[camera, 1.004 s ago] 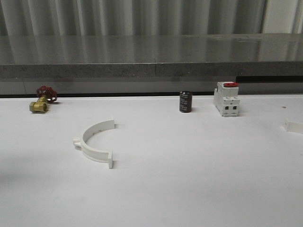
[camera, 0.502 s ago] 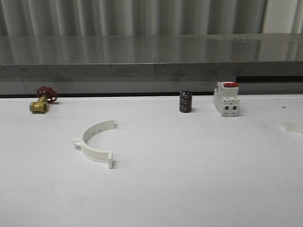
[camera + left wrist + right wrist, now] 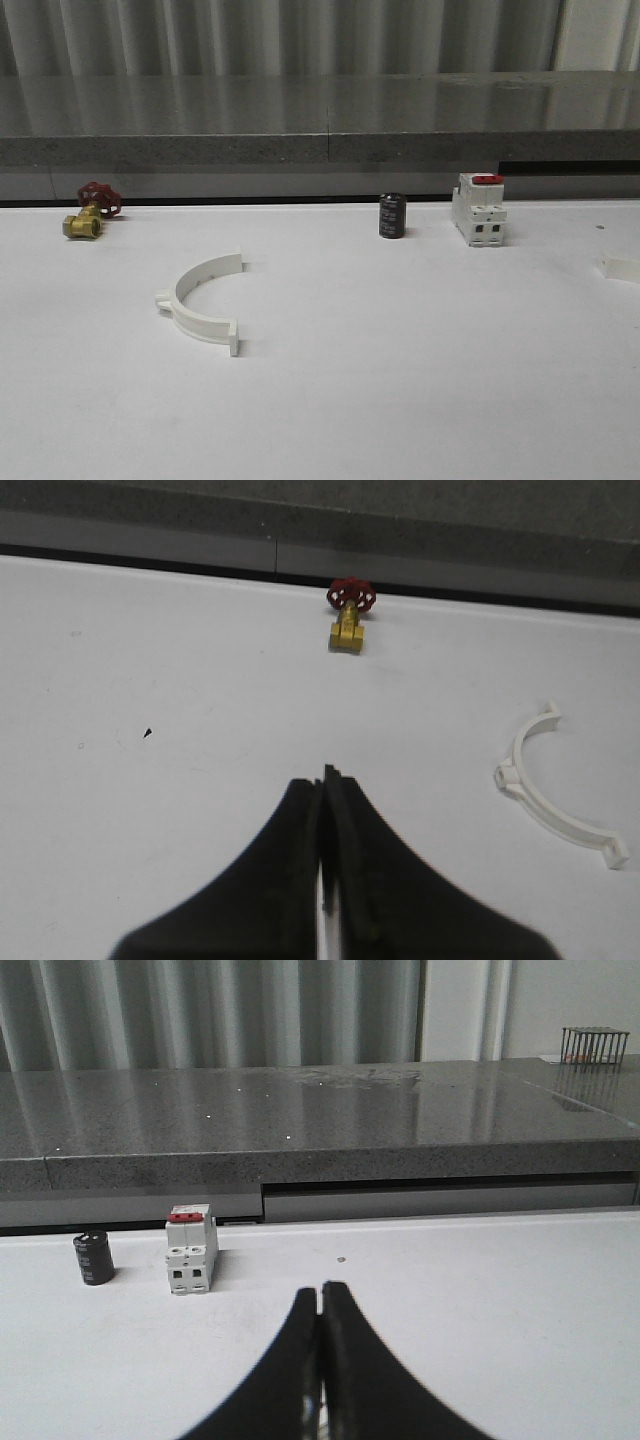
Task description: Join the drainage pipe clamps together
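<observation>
One drainage pipe clamp (image 3: 205,322), a white half-ring with a side tab and end flanges, lies flat on the white table left of centre, its open side facing right. It also appears in the left wrist view (image 3: 507,776), off to one side of the fingers and well apart from them. A small white plastic piece (image 3: 622,267) sits at the far right edge, cut off by the frame; it may be the end of the other clamp. My left gripper (image 3: 325,775) is shut and empty over bare table. My right gripper (image 3: 320,1288) is shut and empty too.
A brass valve with a red handwheel (image 3: 88,212) lies at the back left. A black cylinder (image 3: 391,215) and a white red-topped switch block (image 3: 478,208) stand at the back right. A grey stone ledge (image 3: 320,130) runs behind the table.
</observation>
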